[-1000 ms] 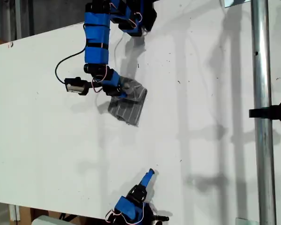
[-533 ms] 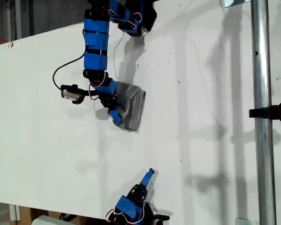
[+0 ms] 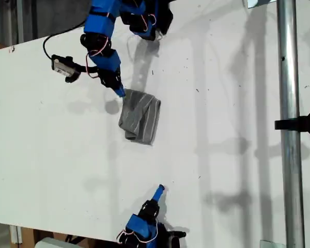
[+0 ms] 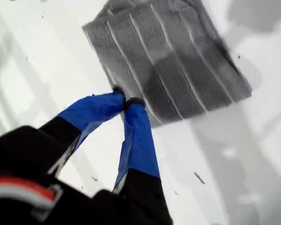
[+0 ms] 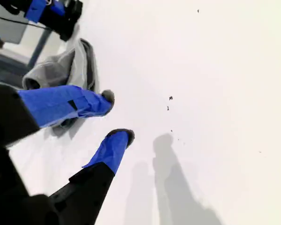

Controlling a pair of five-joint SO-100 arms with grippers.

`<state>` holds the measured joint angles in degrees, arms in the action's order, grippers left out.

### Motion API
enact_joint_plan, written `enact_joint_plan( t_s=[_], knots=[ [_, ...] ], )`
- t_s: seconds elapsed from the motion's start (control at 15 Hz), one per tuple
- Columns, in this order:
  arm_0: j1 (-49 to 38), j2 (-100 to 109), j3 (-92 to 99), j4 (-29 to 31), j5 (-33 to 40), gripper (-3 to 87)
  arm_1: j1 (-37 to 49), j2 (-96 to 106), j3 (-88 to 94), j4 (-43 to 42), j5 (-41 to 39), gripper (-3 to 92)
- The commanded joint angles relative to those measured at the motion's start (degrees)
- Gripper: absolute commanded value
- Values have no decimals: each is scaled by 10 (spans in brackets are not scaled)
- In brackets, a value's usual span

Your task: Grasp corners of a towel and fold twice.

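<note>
Exterior view: towel point(image 3: 140, 117) is seen folded into a compact bundle on the white bench point(image 3: 222, 155), upper middle, wide bare bench all round. My first gripper point(image 3: 120, 93) sits at its upper corner; my second gripper point(image 3: 159, 190) is well apart near the lower edge.
First wrist view: jaws of my first gripper point(image 4: 125, 101) are pressed together at the towel point(image 4: 173, 56) edge; cloth between them cannot be told.
Second wrist view: my second gripper point(image 5: 118, 115) is parted, nothing held, towel point(image 5: 65, 70) far off

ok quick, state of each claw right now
My first gripper: claw shut, tips at the towel edge; whether it pinches cloth cannot be told.
My second gripper: claw open, holding nothing, over bare table.
</note>
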<state>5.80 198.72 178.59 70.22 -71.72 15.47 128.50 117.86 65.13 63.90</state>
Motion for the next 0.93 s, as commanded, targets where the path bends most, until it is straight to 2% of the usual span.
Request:
enact_joint_plan(
  t_s=[0.0, 0.2, 0.33, 0.53, 0.6, 0.73, 0.87],
  knots=[
    [-12, 4, 4, 30, -5, 86, -41, 212, 161, 6, 62, -1],
    [-14, 4, 4, 33, -4, 86, -69, 401, 326, 25, 141, -1],
    [-13, 4, 3, 34, 134, 86, -71, 432, 366, 55, 163, -1],
    [-9, 4, 2, 36, 168, 85, -73, 567, 479, 79, 258, -1],
    [-10, 4, 2, 36, 167, 85, -80, 601, 469, 160, 280, -1],
    [-10, 4, 2, 36, 167, 85, -80, 599, 478, 194, 269, 15],
    [-10, 4, 2, 36, 167, 85, -85, 599, 479, 203, 224, 25]
  ],
)
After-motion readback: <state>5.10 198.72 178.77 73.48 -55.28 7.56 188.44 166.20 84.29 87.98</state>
